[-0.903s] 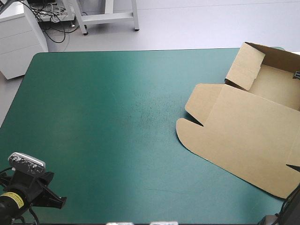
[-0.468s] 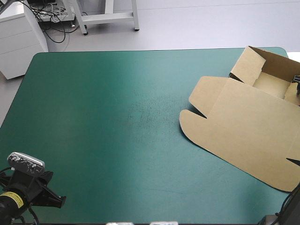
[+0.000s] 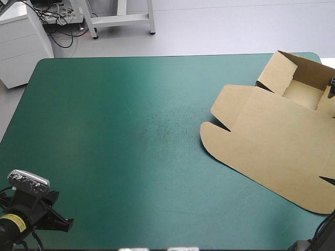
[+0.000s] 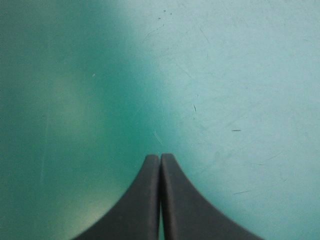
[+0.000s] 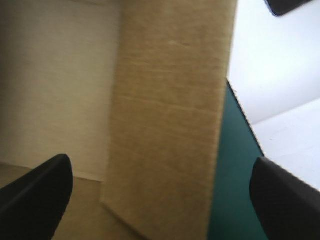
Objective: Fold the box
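The brown box lies at the table's right side. Its wide lid panel is flat toward the front, and a small tray with raised walls stands at the far right corner. My right gripper is open at the tray, its black fingers standing on either side of one upright brown wall; in the high view only a black tip shows at the right edge. My left gripper is shut and empty, low over the teal-green cover near the front left corner.
The table's right edge runs close beside the tray; a narrow strip of cover and pale floor show past the wall. A white cabinet stands beyond the far left corner.
A flap at the tray's right has come into view, and the whole sheet has shifted slightly to the right. The left arm has not moved.
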Motion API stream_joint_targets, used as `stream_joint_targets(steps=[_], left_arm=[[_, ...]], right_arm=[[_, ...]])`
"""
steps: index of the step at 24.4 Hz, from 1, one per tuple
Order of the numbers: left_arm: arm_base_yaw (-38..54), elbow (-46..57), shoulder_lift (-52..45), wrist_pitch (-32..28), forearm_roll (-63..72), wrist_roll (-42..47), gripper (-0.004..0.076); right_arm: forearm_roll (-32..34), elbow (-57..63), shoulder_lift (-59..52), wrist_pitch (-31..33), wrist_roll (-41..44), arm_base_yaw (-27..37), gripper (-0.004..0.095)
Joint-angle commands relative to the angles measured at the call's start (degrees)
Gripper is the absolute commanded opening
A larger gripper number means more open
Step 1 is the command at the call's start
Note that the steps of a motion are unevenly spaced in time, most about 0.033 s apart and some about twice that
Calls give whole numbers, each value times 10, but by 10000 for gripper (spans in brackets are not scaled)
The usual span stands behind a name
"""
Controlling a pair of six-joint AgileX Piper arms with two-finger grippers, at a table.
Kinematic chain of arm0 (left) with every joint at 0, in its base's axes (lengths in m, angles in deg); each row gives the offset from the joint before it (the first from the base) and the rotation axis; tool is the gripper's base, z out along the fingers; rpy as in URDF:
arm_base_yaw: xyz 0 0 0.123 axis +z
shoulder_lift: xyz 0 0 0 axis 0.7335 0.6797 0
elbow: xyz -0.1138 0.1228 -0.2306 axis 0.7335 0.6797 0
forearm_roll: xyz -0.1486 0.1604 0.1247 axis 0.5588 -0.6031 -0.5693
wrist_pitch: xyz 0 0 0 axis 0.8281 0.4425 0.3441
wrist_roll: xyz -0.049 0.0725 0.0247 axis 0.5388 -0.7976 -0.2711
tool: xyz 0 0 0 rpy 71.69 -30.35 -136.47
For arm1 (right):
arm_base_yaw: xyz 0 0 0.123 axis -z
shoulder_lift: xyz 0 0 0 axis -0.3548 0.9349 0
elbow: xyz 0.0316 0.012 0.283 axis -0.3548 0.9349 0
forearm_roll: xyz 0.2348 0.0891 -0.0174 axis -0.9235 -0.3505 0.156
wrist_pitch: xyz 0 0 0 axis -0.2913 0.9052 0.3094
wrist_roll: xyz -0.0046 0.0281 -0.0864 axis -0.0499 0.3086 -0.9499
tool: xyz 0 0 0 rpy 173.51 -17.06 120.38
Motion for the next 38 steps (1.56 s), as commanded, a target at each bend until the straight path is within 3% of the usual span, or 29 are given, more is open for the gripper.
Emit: stream_joint_targets(steps=[1,6,8,10,11,13,17,21,27,38], left_arm=[[-1,-13,6,-34,-8,7,-32],[-1,-13,6,-34,-8,7,-32],[-1,-13,6,-34,-8,7,-32],[-1,-13,6,-36,-8,7,-32],[-1,-13,6,-36,-8,7,-32],[-1,-13,6,-35,-7,7,-32],[-1,-13,6,-36,-6,21,-32],[-1,-12,3,-30,-6,53,-32],[-1,-8,-18,-66,-6,54,-32],[-1,29,-124,-113,27,50,-32]], right_arm=[[-72,4,-91,5,-24,5,887],[-117,101,-214,5,-30,-1,845],[-144,150,-275,5,-54,-19,717],[-153,188,-326,5,-73,-50,475],[-151,213,-359,4,-85,-79,248],[-144,246,-400,4,-102,-135,-21],[-144,324,-489,0,-119,-234,-23],[-127,428,-599,-70,-134,-295,-23],[-116,524,-712,-125,-129,-305,-23],[-49,685,-874,-137,-105,-305,-23]])
